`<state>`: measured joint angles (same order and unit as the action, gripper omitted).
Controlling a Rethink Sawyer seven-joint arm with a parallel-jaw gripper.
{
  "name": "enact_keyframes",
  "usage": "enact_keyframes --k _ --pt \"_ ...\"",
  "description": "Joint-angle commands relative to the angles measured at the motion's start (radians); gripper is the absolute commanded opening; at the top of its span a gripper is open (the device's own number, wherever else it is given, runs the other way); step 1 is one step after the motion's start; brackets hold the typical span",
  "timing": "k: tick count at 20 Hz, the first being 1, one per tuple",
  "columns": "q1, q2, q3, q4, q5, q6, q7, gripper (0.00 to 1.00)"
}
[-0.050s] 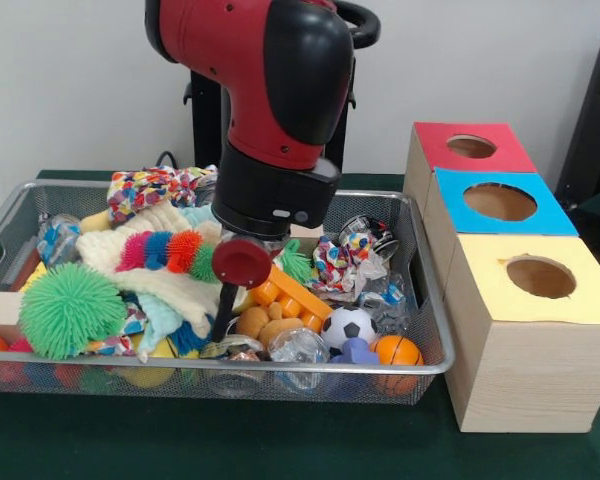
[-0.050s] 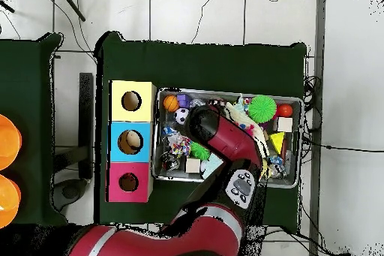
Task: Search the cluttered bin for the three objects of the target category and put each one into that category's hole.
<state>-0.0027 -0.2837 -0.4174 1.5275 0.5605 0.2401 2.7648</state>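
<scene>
Counted three wooden boxes beside the wire bin [image 1: 425,290], one hole each: red-topped box [image 1: 470,148], blue-topped box [image 1: 500,203], yellow-topped box [image 1: 540,278]. Reached down into the bin's middle with the gripper [image 1: 223,318]; could not tell whether spread or closed, nor whether holding anything. Among the clutter: two green spiky balls [image 1: 70,308], one small soccer ball [image 1: 348,326], one orange basketball [image 1: 396,350], one caterpillar toy [image 1: 170,250].

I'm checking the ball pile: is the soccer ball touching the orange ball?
Apart. In the front view the soccer ball and the orange ball show a gap between them, with a blue toy lying there.
</scene>
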Motion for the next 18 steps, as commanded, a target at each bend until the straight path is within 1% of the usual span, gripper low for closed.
enact_keyframes --k 1,7,14,16,18 --pt "0.016 0.045 0.13 0.076 0.06 -0.064 0.208 1.0" --pt "0.025 0.049 0.143 0.096 0.065 -0.099 0.21 1.0" --pt "0.07 0.058 0.127 0.105 0.097 -0.102 0.233 1.0" --pt "0.065 0.062 0.143 0.114 0.101 -0.123 0.23 1.0" --pt "0.045 0.065 0.176 0.128 0.095 -0.16 0.226 1.0"
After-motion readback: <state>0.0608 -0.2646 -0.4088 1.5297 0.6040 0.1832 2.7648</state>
